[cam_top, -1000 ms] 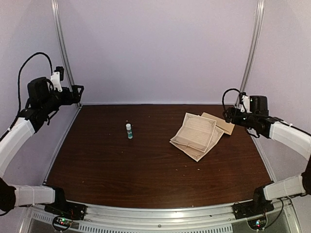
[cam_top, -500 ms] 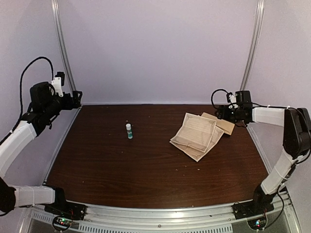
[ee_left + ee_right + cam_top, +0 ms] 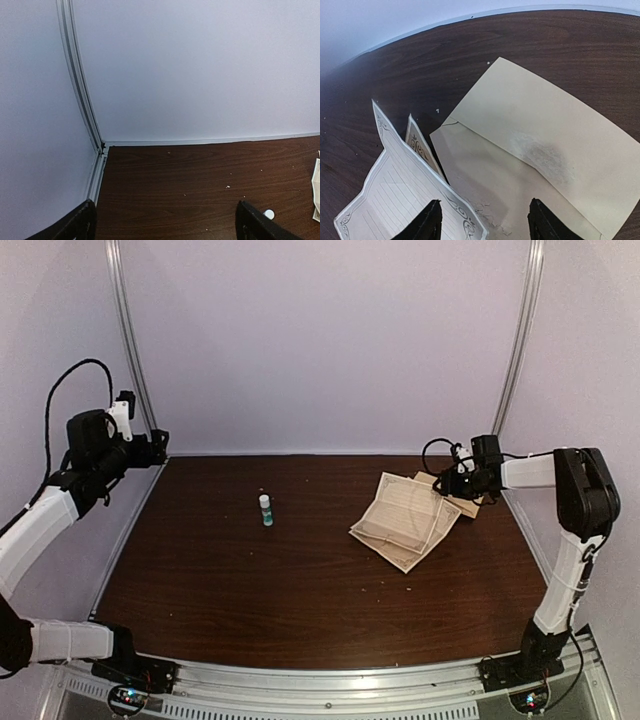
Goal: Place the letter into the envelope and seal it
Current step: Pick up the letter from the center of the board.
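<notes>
On the far right of the tabletop (image 3: 250,580), seen from above, the right fingers (image 3: 447,483) are hovering at the envelope (image 3: 466,502), which is lying partly under the letter (image 3: 405,508). The left fingers (image 3: 157,440) are hanging far off. Left wrist: they are gaping wide, empty. Right wrist: fingers are standing half-open, gripping nothing. The flimsy letter is probably asking for a corner pinch.

You see a dark brown wooden table (image 3: 300,590). A small white bottle (image 3: 265,509) with a teal lower part stands upright on it, left of the table's middle. A few pale crumbs (image 3: 227,187) lie near the table's far left corner. Behind the table is a plain lilac wall (image 3: 320,340), and a metal post (image 3: 128,340) rises at each far corner.
</notes>
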Controlling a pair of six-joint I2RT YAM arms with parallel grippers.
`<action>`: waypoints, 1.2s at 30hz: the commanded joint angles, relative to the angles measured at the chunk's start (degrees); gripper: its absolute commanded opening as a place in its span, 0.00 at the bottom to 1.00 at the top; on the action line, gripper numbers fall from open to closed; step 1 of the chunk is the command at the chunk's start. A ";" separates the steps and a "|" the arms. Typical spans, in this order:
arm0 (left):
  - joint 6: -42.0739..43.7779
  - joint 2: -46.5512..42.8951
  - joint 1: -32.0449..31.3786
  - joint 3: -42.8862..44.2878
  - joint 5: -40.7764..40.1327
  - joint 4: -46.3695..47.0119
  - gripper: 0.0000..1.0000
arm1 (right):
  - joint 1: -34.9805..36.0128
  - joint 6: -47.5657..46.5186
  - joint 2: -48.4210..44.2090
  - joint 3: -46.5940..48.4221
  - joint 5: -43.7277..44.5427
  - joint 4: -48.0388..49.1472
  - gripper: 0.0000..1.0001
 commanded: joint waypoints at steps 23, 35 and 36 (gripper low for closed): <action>0.09 -0.06 0.11 -0.19 -0.17 2.17 0.98 | 0.43 -1.79 0.94 3.19 -9.93 0.01 0.00; -0.68 -3.93 0.10 -2.42 1.03 4.02 0.98 | 7.84 -4.81 -13.90 0.28 -6.48 -6.73 0.00; -0.74 -4.26 0.12 -2.80 3.23 5.44 0.98 | 9.32 -5.06 -15.27 0.12 -5.83 -7.46 0.00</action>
